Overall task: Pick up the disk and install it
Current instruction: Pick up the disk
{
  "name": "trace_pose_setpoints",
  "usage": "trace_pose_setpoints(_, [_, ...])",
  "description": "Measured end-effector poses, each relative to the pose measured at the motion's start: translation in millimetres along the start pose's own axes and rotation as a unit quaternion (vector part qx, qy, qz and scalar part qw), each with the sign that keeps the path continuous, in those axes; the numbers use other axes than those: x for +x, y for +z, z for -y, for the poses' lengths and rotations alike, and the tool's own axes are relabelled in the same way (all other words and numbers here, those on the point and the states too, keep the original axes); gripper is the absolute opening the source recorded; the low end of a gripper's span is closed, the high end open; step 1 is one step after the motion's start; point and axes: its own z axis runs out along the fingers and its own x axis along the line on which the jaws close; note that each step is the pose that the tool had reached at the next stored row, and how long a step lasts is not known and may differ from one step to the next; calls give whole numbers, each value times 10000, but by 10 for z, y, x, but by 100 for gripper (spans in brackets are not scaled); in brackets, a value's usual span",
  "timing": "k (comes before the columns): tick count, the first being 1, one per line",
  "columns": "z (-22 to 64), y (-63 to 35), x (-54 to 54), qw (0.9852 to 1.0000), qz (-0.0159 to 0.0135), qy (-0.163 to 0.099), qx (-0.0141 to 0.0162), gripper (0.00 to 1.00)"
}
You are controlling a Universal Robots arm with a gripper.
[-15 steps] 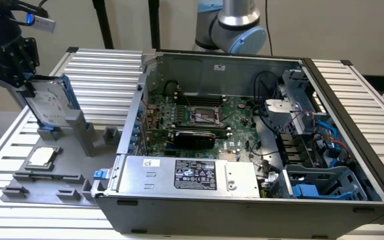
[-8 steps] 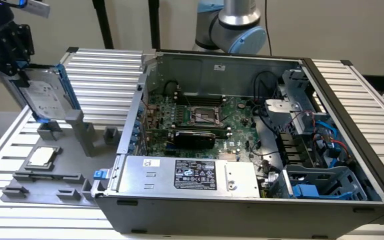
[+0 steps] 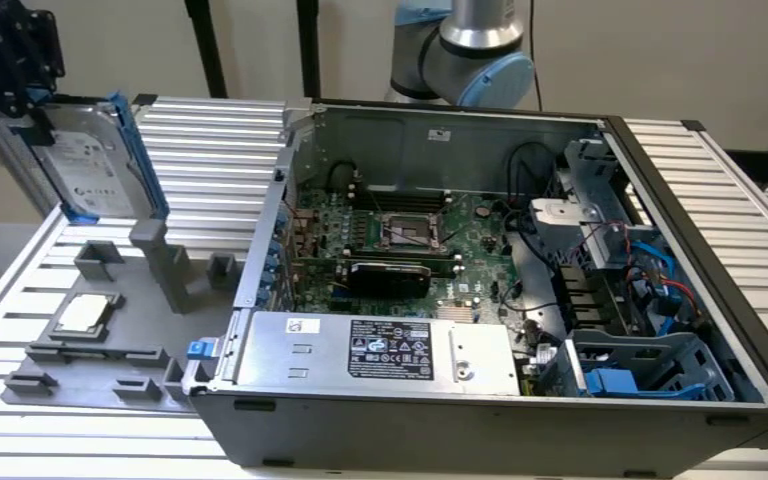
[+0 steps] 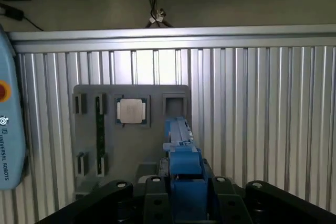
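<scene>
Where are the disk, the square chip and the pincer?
disk [image 3: 84, 160]: exterior view, its silver labelled face.
square chip [image 3: 84, 312]: exterior view, its top centre.
pincer [image 4: 186, 191]: wrist view, between its fingertips.

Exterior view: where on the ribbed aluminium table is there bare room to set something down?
Bare ribbed aluminium table lies between the blue-railed silver disk, clamped upright in the black gripper, and the open dark computer case, and again beside the case at the exterior view's right. Crowded: the grey fixture plate with its square silver chip, and the case's inside.
</scene>
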Motion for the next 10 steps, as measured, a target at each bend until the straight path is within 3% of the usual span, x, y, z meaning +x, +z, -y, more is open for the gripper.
trace_pose_setpoints(10, [447, -438, -2, 10000, 42, 1, -1, 0])
